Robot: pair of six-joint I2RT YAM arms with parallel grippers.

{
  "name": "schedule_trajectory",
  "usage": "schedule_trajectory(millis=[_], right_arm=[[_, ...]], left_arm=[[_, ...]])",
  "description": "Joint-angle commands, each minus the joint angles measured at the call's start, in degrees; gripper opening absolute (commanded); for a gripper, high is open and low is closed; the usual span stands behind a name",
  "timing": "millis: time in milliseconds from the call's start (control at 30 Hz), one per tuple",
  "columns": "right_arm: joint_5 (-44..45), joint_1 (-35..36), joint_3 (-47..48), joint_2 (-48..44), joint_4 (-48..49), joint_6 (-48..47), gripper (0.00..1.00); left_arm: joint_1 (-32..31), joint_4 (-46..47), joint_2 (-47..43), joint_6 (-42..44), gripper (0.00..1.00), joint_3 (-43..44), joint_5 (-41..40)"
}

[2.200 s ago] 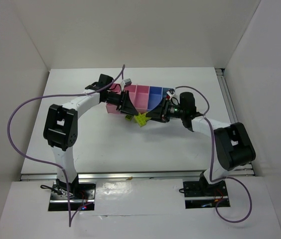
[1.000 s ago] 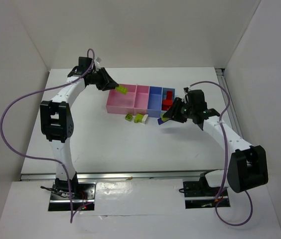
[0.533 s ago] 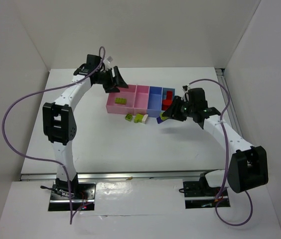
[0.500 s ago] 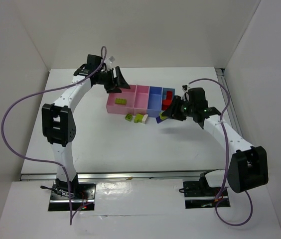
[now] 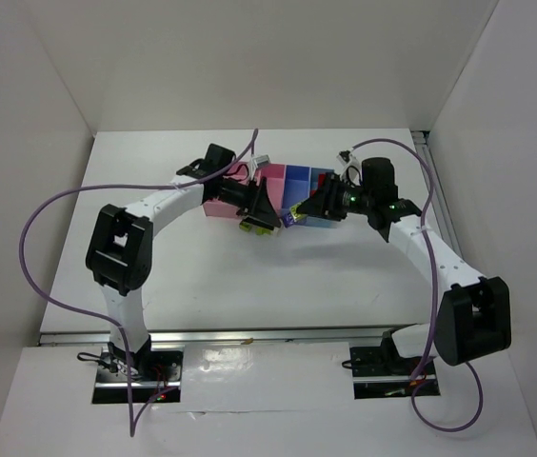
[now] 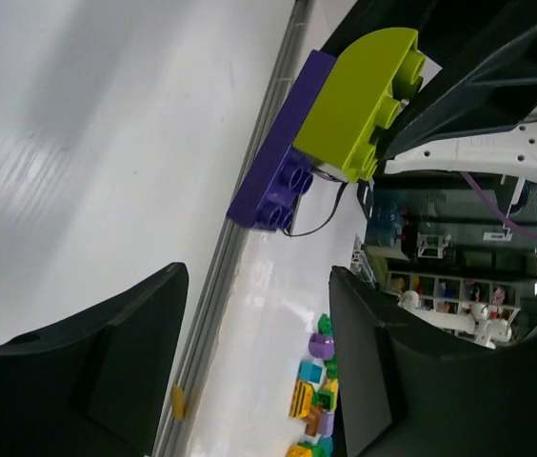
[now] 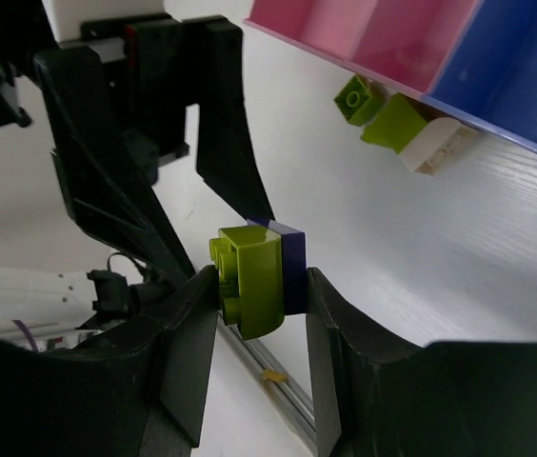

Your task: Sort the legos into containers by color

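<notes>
A yellow-green brick (image 7: 249,271) with a rounded top is joined face to face with a dark blue brick (image 7: 292,262), and the pair sits clamped between the two fingers of the right hand (image 7: 261,283), one finger against the green side and the other against the blue. In the right wrist view this pair is at the centre of the frame. From above it shows at the middle of the picture, over the near edge of the containers (image 5: 299,181). The left hand (image 6: 254,286) faces it from the left with its fingers spread apart and nothing between them. In its own camera the joined pair appears at the upper right, beyond the fingertips and clear of them. The containers run across the upper right of the right wrist view, pink compartments to the left and blue to the right. Just beside their near wall on the white table (image 5: 202,276) lie a small green brick (image 7: 356,98), a second yellow-green piece (image 7: 394,122) and a whitish brick (image 7: 435,143), close together in a short row.
</notes>
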Motion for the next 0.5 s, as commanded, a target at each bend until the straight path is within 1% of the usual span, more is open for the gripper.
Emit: schedule_trajectory(millis=[0,167,267,300,433,467], right_arm=[[-3.99,-0.05,2.57,-0.24,6.07,1.99,0.14],[-8.55,-0.05,0.73,0.28,9.15,4.54,0.14],[-9.97,-0.05,-0.5,0.81,11.09,6.04,0.14],[-9.97,-0.05,-0.5,0.81,11.09,6.04,0.14],[-9.97,-0.05,-0.5,0.81,10.48,6.04,0.14],[-9.97,-0.05,-0.5,0.81,10.48,6.04,0.14]], left_arm=[[-0.92,9.28,-1.54,-1.58,0.71,-0.94,6.77],[-0.92,15.6,-1.01,-5.44,0.71,-2.18,7.56],[-0.92,20.36,-0.4,-8.96,0.64,-2.7,8.79],[-0.92,21.32,-0.4,-9.58,0.64,-2.7,8.79],[-0.92,23.53,-0.4,-11.43,0.56,-2.7,9.84],[-0.92,23.53,-0.4,-11.43,0.52,-2.7,9.84]])
